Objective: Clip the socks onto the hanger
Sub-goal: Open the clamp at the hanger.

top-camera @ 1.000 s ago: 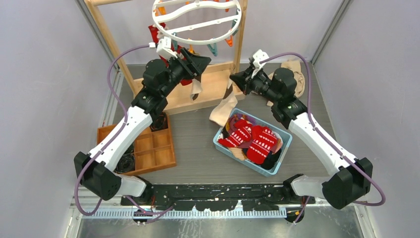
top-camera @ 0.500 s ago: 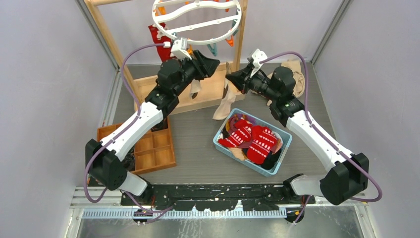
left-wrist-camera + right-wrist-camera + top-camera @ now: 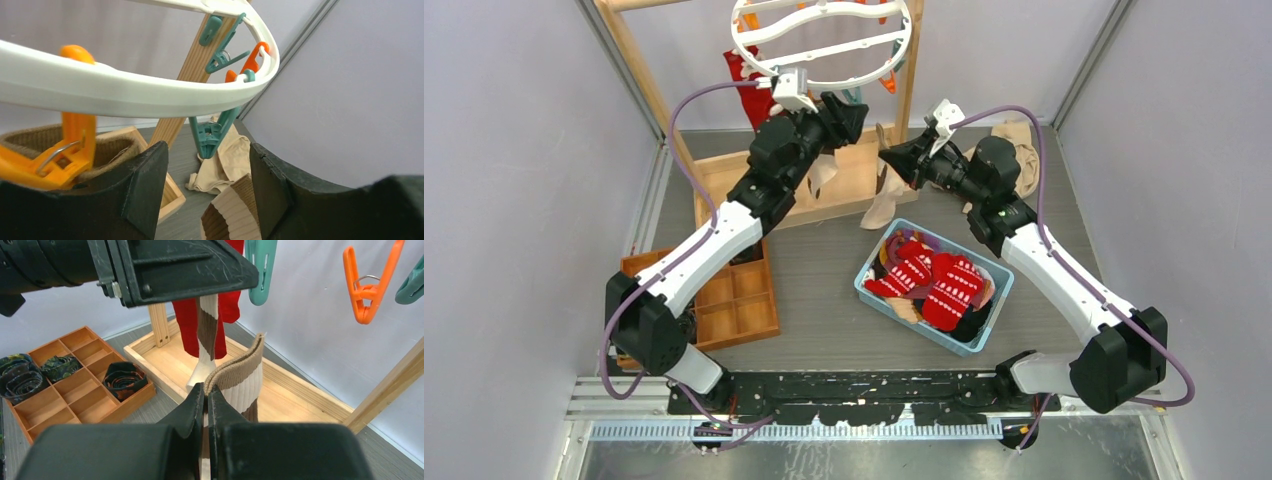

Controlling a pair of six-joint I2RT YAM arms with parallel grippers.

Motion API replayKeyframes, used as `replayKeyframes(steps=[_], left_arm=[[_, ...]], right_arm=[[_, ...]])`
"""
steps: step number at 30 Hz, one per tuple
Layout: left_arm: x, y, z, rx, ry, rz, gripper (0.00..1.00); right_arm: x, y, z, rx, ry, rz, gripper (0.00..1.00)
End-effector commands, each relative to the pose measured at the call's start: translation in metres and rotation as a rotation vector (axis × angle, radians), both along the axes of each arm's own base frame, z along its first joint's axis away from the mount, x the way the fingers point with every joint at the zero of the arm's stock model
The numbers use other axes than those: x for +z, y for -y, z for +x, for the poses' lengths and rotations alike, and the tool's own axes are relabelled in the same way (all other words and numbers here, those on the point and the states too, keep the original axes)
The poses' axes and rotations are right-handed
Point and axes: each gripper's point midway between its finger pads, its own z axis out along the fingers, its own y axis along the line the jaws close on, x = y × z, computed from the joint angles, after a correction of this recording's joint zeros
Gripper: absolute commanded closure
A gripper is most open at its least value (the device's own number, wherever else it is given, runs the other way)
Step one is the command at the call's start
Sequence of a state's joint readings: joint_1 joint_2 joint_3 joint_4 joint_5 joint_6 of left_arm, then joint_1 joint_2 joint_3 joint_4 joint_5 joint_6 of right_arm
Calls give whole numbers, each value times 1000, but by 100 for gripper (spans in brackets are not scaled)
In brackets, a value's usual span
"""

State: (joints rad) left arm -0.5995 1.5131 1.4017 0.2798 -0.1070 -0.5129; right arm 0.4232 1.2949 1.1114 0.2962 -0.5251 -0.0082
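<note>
The top of the hanger is cut off in the overhead view, and the left arm covers part of its near rim. The left gripper sits just under that rim, fingers spread with nothing between them. An orange clip is just beside one finger; whether they touch is unclear.

The right gripper has its fingers pressed together, pinching the cuff of a tan-and-brown sock. The rest of this sock hangs down just beside the bin. Inside the bin, red socks lie on top, with purple, tan and black ones showing around them.

A red sock and a striped sock hang from the hanger, their clips hidden behind the left gripper. The left arm covers part of the tray.

The table is dark grey, with pale lilac walls around it. A wooden frame stands at the back, and a beige cloth lies behind the right arm.
</note>
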Motion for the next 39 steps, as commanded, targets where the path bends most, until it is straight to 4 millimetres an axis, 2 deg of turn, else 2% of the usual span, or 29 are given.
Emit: replayKeyframes(steps=[1, 10, 30, 39], left_arm=[[37, 1, 1, 59, 143, -17, 38], [39, -7, 16, 168, 144, -15, 41], [52, 0, 28, 194, 183, -36, 47], [56, 3, 31, 195, 188, -40, 57]], right_arm=[[18, 2, -2, 0, 65, 36, 99], [17, 1, -3, 1, 49, 50, 99], [15, 4, -4, -3, 46, 52, 99], [14, 6, -3, -10, 45, 51, 99]])
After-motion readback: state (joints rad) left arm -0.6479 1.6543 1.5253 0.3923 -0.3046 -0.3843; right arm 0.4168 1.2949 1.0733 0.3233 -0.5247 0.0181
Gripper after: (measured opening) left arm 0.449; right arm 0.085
